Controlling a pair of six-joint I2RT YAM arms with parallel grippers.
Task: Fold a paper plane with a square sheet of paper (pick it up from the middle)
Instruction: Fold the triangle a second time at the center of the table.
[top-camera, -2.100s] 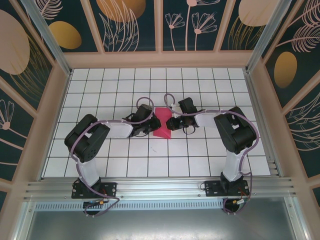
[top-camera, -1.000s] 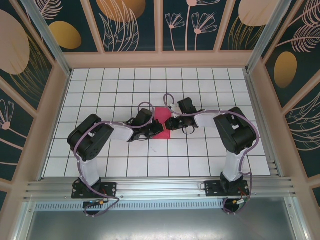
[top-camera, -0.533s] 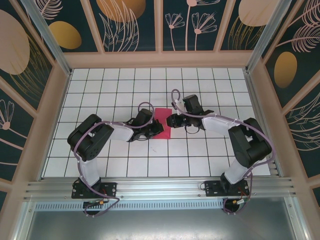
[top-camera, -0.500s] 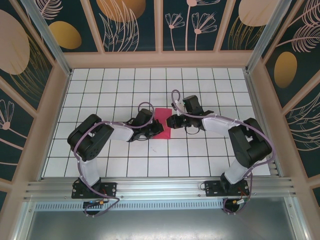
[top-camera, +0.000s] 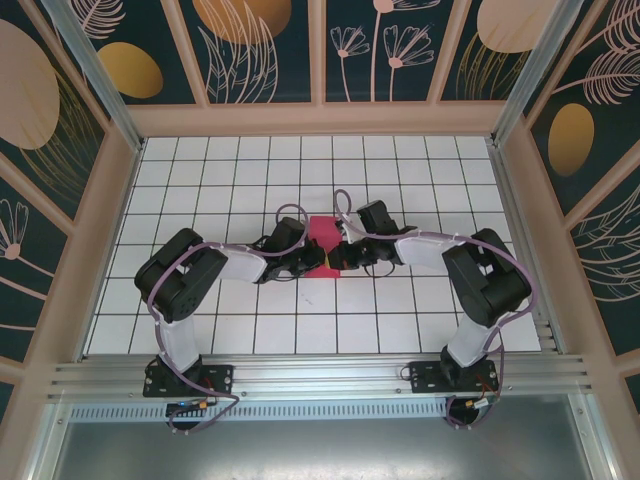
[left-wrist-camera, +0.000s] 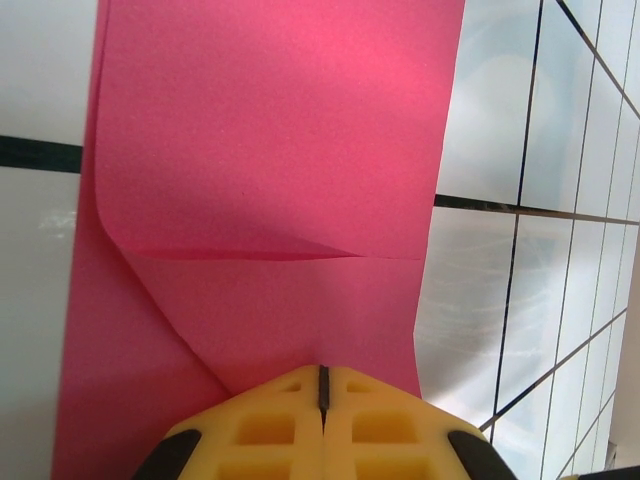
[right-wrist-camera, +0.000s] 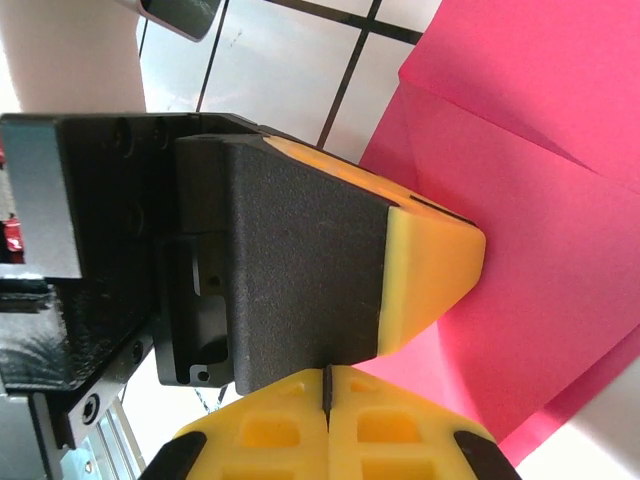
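Observation:
The square sheet of paper (top-camera: 322, 235) lies folded on the tiled table, magenta-pink, between both arms. In the left wrist view the paper (left-wrist-camera: 280, 150) shows a horizontal crease and a slanted folded flap. My left gripper (left-wrist-camera: 322, 378) is shut, its yellow tips resting on the paper's near part. The same gripper (top-camera: 316, 263) sits between the sheet's left and right edges. My right gripper (right-wrist-camera: 327, 378) is shut with nothing between its tips, which sit right against the left gripper's black-and-yellow finger (right-wrist-camera: 430, 265). Pink paper (right-wrist-camera: 540, 200) spreads beyond that finger. From above, the right gripper (top-camera: 337, 257) meets the left one at the sheet's near edge.
The white gridded table (top-camera: 320, 330) has open tiles on all sides of the arms. Wooden-framed patterned walls (top-camera: 320, 118) enclose it at the back and sides. An aluminium rail (top-camera: 320, 375) runs along the near edge by the arm bases.
The right gripper has closed and shifted left and nearer, up against the left gripper over the paper. Over the last second the left arm has stayed put, shut on the sheet's near part.

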